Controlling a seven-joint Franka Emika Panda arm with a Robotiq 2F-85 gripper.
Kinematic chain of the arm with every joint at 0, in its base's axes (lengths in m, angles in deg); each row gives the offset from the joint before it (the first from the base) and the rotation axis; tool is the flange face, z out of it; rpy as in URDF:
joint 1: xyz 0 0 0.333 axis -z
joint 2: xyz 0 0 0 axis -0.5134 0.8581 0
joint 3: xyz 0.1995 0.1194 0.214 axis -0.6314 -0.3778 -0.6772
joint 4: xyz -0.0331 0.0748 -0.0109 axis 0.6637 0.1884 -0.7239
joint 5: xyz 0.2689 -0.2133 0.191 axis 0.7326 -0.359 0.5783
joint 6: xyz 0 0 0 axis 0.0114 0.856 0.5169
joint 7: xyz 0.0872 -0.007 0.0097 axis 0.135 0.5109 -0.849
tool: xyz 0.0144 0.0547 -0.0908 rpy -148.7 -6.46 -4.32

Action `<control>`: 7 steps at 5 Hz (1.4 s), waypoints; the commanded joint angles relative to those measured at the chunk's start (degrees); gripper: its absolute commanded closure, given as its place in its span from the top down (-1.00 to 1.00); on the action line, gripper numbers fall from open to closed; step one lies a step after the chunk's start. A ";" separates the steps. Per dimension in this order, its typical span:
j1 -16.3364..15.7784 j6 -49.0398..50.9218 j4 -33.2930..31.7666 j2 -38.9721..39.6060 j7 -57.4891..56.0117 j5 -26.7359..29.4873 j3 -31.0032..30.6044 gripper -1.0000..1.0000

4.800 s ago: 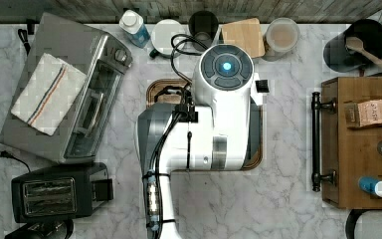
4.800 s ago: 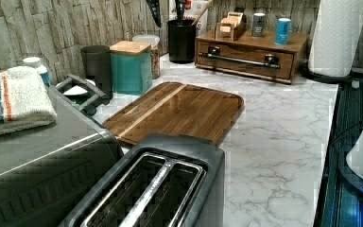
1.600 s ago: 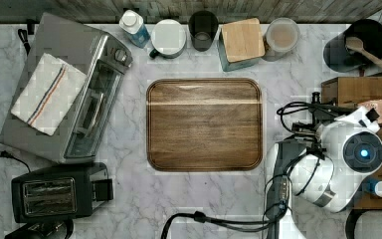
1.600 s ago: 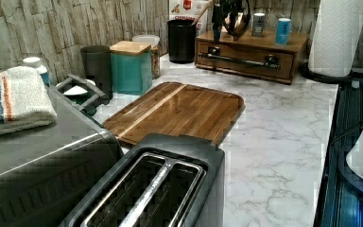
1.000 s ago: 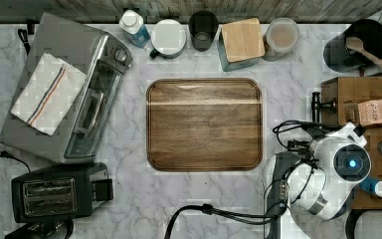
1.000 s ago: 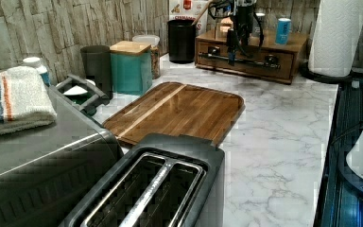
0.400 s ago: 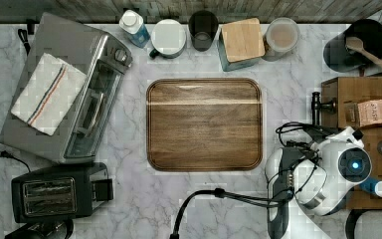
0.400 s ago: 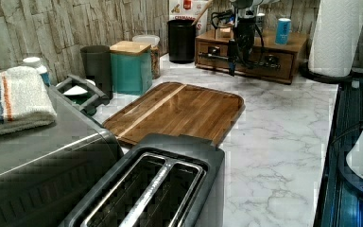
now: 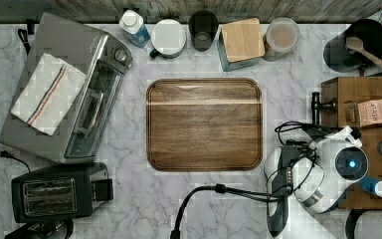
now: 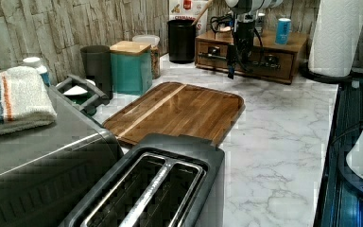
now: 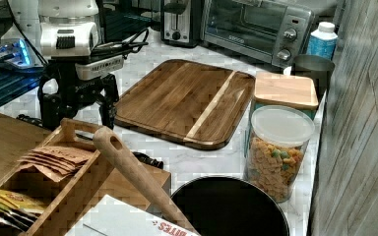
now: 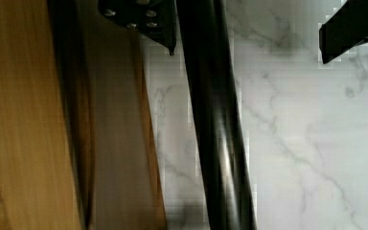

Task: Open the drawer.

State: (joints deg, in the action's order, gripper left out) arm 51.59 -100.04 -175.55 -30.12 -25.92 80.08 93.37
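Note:
The drawer (image 10: 283, 64) is the front of a low wooden cabinet (image 9: 363, 89) at the top view's right edge. Its long black bar handle (image 12: 215, 134) runs along the drawer front (image 12: 115, 143), over the marble counter. My gripper (image 12: 247, 48) is open and straddles this bar, with one finger (image 12: 143, 19) on the drawer side and the other finger (image 12: 350, 24) well out on the counter side. In the left view the gripper (image 10: 234, 66) hangs down in front of the drawer. The right view shows the gripper (image 11: 78, 120) with its fingers spread over the cabinet's edge.
A wooden cutting board (image 9: 204, 124) lies mid-counter. A toaster oven (image 9: 64, 94) and toaster (image 9: 54, 191) stand at the top view's left. Canisters (image 9: 241, 42) and a black utensil pot (image 9: 353, 45) line the wall. A tea box (image 9: 373, 112) and bottles (image 9: 375, 186) sit on the cabinet. A paper towel roll (image 10: 335, 38) stands beside it.
The arm swung from over the cutting board to the cabinet, then lowered the gripper in front of the drawer until its fingers straddle the handle. The drawer has not moved.

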 commanded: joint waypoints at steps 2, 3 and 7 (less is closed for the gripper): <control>0.38 6.82 4.98 -0.22 -15.76 9.46 -8.65 1.00; -1.67 8.19 3.59 -1.11 -15.42 11.45 -9.67 1.00; -13.34 10.47 -6.96 -9.87 -0.96 12.35 -16.80 1.00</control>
State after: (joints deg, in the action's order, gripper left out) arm 48.98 -92.65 -179.24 -35.61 -30.12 88.35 85.54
